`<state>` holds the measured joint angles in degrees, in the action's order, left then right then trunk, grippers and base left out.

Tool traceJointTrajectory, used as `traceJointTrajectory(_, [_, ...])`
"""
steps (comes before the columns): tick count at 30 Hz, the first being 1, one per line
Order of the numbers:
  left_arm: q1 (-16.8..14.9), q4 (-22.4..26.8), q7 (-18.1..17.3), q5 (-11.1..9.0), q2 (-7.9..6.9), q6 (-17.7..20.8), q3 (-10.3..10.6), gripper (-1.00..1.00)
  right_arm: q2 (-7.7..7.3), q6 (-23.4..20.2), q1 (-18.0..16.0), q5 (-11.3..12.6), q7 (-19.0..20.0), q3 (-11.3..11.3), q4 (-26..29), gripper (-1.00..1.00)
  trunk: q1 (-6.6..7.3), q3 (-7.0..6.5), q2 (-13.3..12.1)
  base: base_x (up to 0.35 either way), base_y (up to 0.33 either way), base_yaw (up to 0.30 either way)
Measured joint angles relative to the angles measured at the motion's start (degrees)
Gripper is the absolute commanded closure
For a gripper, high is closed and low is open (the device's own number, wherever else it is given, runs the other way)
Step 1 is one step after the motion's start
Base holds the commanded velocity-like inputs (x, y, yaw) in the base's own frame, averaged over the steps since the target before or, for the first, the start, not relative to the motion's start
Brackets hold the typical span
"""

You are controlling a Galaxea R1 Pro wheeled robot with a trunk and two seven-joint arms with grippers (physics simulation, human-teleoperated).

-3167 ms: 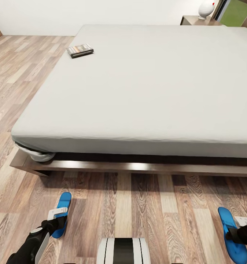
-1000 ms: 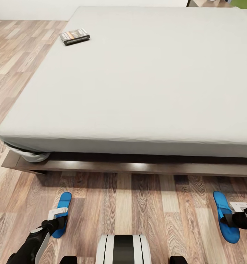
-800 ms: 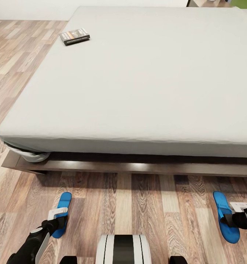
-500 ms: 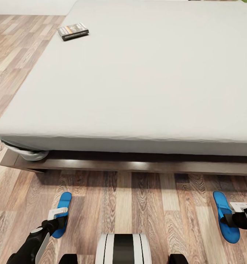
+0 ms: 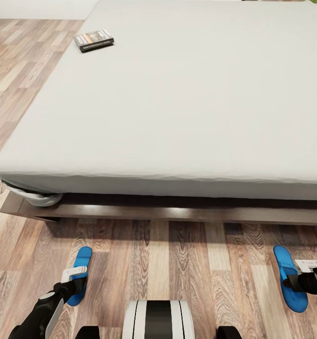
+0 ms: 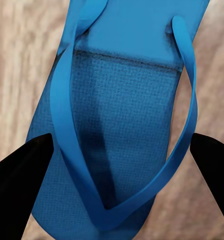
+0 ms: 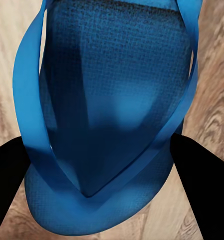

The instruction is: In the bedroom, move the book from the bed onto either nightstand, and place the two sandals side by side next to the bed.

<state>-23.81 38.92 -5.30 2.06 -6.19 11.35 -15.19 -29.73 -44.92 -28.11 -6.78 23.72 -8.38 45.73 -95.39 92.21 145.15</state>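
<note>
Left hand (image 5: 76, 282) holds sandal (image 5: 79, 273) (above floor).

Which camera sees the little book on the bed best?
The head view: the book lies whole and unblocked near the far left corner of the bed. Both wrist views look down at blue sandals held above the floor instead.

This is a bedroom in a home. A big bed (image 5: 186, 94) with a grey mattress stands on a wood floor (image 5: 191, 263), with blue sandals (image 5: 79, 273) beside it.
</note>
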Motion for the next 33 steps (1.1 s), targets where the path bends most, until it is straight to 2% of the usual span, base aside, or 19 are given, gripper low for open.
traceJointTrajectory(6, [0.0,0.0,0.0,0.0,0.00,-0.2,0.0,1.00,0.00,0.0,0.0,0.0,0.0,0.0,0.0,1.00,0.00,0.00,0.0,0.000,0.000,0.000])
traceJointTrajectory(10, [0.1,-0.2,0.0,-0.1,0.00,-4.8,-0.1,1.00,0.00,0.0,0.0,0.0,0.0,0.0,0.0,1.00,0.00,0.00,0.0,0.000,0.000,0.000])
traceJointTrajectory(14, [0.1,-1.0,0.0,-0.1,-0.02,-6.5,0.0,1.00,0.00,0.0,0.0,0.0,0.0,0.0,-0.1,1.00,0.02,-0.01,0.0,0.000,0.000,0.000])
traceJointTrajectory(33, [0.1,-0.6,-0.1,-0.2,-0.06,-6.8,0.1,1.00,0.00,0.0,0.0,0.0,0.0,0.0,-0.1,1.00,-0.01,0.44,0.0,0.000,0.000,0.000])
